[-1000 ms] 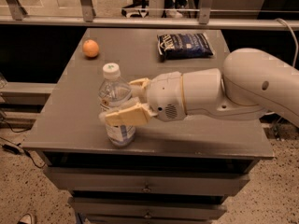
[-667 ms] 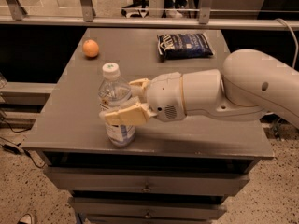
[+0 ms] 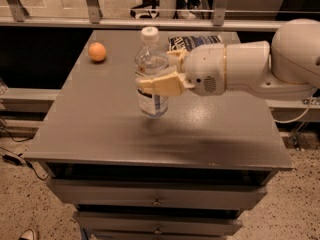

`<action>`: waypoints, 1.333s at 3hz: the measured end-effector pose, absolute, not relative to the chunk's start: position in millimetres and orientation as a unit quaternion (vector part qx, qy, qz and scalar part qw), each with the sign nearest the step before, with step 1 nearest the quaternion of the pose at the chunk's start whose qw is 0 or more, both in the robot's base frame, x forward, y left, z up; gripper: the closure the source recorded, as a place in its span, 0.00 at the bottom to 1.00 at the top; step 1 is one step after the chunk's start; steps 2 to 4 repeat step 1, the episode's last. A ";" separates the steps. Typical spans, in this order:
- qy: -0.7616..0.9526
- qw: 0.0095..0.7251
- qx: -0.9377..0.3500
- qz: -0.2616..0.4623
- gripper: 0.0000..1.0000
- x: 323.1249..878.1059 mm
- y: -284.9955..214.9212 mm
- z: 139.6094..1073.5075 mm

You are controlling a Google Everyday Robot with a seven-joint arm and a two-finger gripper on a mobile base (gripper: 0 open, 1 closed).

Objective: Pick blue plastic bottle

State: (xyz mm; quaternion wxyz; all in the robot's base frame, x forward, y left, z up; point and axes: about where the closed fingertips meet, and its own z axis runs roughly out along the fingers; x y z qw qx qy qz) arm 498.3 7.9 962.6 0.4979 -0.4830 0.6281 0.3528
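Observation:
The blue plastic bottle (image 3: 151,74) is clear with a white cap and a blue-and-white label. It hangs upright above the grey table (image 3: 100,129), its base lifted off the top. My gripper (image 3: 155,69) reaches in from the right and is shut on the bottle's middle, with one cream finger (image 3: 159,84) across its front and the other behind it. The white arm (image 3: 260,64) stretches off to the right.
An orange (image 3: 97,51) lies at the table's back left. A dark blue snack bag (image 3: 192,41) lies at the back, partly hidden behind my gripper. A rail runs behind the table. Drawers sit below the tabletop.
The bottle has been lifted off the table in my gripper and now hangs above it.

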 end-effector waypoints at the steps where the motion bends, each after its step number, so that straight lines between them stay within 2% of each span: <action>1: 0.623 0.509 -0.482 0.346 1.00 503.2 4.1 975.7; 4: 0.623 0.509 -0.482 0.346 1.00 503.2 4.1 975.7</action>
